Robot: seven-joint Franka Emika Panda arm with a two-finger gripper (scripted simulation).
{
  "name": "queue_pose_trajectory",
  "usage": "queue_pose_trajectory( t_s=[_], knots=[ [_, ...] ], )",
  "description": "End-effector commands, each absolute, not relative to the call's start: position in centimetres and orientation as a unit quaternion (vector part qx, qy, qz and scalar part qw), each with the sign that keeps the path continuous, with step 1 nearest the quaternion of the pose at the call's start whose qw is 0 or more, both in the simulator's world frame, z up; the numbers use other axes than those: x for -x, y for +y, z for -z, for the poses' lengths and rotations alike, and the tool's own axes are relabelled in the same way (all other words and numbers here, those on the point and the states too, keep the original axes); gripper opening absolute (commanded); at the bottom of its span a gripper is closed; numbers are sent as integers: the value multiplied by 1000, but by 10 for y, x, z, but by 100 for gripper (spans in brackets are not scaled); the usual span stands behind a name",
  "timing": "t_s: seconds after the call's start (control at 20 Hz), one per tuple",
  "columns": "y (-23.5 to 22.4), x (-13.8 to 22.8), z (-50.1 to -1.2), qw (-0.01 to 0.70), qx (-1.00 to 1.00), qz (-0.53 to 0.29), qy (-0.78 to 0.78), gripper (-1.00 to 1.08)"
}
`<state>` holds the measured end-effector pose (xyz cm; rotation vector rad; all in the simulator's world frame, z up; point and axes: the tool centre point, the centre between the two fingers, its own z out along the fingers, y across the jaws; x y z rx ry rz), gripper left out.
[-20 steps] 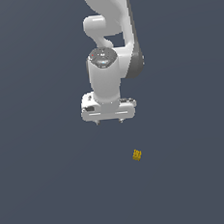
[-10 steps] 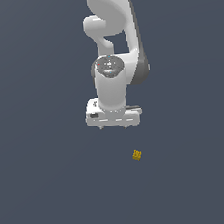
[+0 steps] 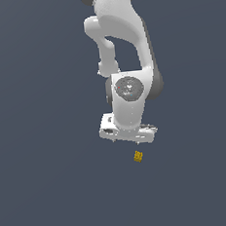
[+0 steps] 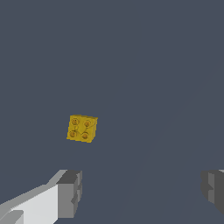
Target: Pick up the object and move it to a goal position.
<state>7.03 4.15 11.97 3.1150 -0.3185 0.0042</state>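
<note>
Nearest in the exterior view: a small yellow block (image 3: 138, 156), resting alone on the dark grey tabletop (image 3: 49, 189), touched by nothing. Seen close from the wrist as a squat yellow-gold brick (image 4: 82, 128) with four round studs on its top face, turned slightly askew.

Just beyond and above it, the white hand (image 3: 129, 139), hanging over the tabletop and pointing down, tilted a little so that the end toward the exterior view's left sits higher. Spread wide: in the wrist view two grey fingertips (image 4: 70, 193) stand far apart, with bare tabletop (image 4: 144, 65) between them and nothing gripped. Block not between the fingertips but out ahead of them, nearer to one of the two. From outside, block just below the hand's end toward the exterior view's right, apart from it.

Farther back and higher, the white arm (image 3: 122, 40), rising in a curve from the round wrist joint (image 3: 128, 88) to the top edge of the exterior view.
</note>
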Motion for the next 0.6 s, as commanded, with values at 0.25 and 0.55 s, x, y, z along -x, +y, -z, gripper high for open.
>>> queue_pose_trajectory(
  t_s=[0.25,0.55],
  knots=[
    [75,-96,-91,2,-989,-1,-148,100],
    [90,-105,-77,1,-986,0,-168,100]
  ],
)
